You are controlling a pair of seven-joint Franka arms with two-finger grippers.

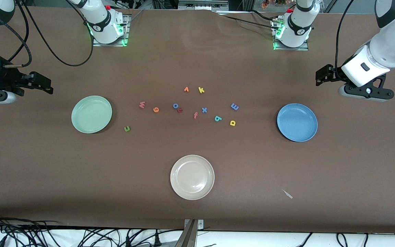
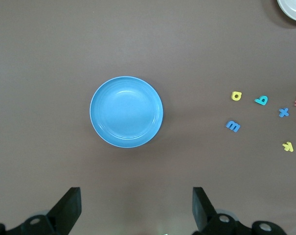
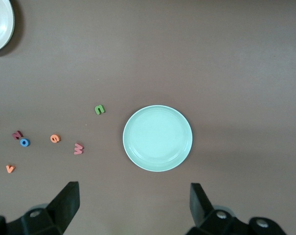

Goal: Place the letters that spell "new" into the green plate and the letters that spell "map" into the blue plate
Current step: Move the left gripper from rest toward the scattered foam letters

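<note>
The green plate [image 1: 91, 114] [image 3: 157, 138] lies toward the right arm's end. Beside it are the olive "n" [image 1: 127, 129] [image 3: 99, 109], salmon "w" [image 1: 142, 105] [image 3: 79, 148] and orange "e" [image 1: 156, 109] [image 3: 55, 138]. The blue plate [image 1: 297, 122] [image 2: 126, 111] lies toward the left arm's end, near the periwinkle "m" [image 1: 234, 106] [image 2: 233, 126], teal "a" [image 1: 218, 118] [image 2: 261, 100] and yellow "p" [image 1: 232, 123] [image 2: 236, 96]. Both plates hold nothing. My right gripper [image 1: 45, 84] [image 3: 134, 205] hangs open high over the table beside the green plate. My left gripper [image 1: 321, 76] [image 2: 136, 208] hangs open beside the blue plate.
A beige-white plate [image 1: 192, 177] sits nearest the front camera. Other letters lie mid-table: orange "v" [image 1: 186, 89], yellow "k" [image 1: 201, 90], blue "o" [image 1: 176, 105], blue "x" [image 1: 204, 110], salmon "f" [image 1: 195, 115]. A small scrap [image 1: 287, 194] lies near the front edge.
</note>
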